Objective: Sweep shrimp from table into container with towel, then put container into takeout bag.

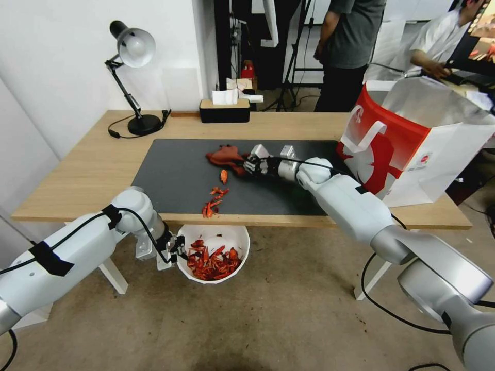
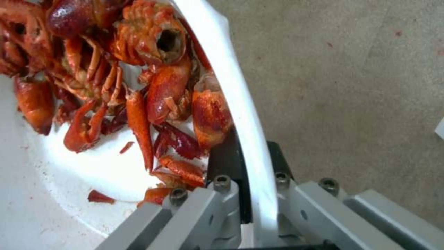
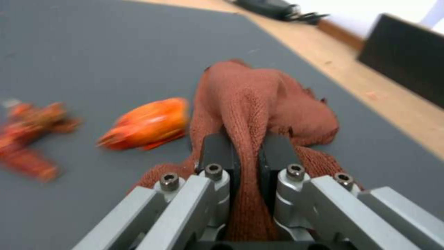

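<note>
Towel (image 3: 259,104) pinched between right fingers (image 3: 217,152)

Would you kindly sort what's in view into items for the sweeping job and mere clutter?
Job: shrimp, towel, container, takeout bag, table, left pincer, right pincer.
Clutter: desk lamp, tissue box.

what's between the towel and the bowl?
Head view: loose shrimp on the dark mat between towel and bowl, then the table edge.
</note>
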Controlling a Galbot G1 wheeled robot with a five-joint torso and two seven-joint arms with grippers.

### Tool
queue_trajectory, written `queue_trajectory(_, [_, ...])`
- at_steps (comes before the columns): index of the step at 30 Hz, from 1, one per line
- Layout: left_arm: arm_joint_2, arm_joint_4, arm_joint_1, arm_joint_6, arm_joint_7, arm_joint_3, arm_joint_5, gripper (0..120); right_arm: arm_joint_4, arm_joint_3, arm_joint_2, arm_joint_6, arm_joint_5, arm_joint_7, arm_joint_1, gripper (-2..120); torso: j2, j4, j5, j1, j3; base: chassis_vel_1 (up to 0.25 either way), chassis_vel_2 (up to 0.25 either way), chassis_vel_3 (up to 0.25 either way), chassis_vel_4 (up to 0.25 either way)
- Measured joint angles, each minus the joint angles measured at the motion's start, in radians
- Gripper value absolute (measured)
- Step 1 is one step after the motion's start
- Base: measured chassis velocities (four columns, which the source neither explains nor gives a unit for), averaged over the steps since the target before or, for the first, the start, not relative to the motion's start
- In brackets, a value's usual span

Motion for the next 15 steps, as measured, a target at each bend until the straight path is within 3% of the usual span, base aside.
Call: queue_trajectory(15, [0.01, 0.003, -0.01, 0.0, -0.004, 0.002, 0.016, 0, 0.127, -0.057, -0.05, 0.007, 0.005, -0.083, -0.038, 5, 0.0, 0.0003, 0.0, 0.0, 0.0, 0.0, 0.0, 0.0, 0.0])
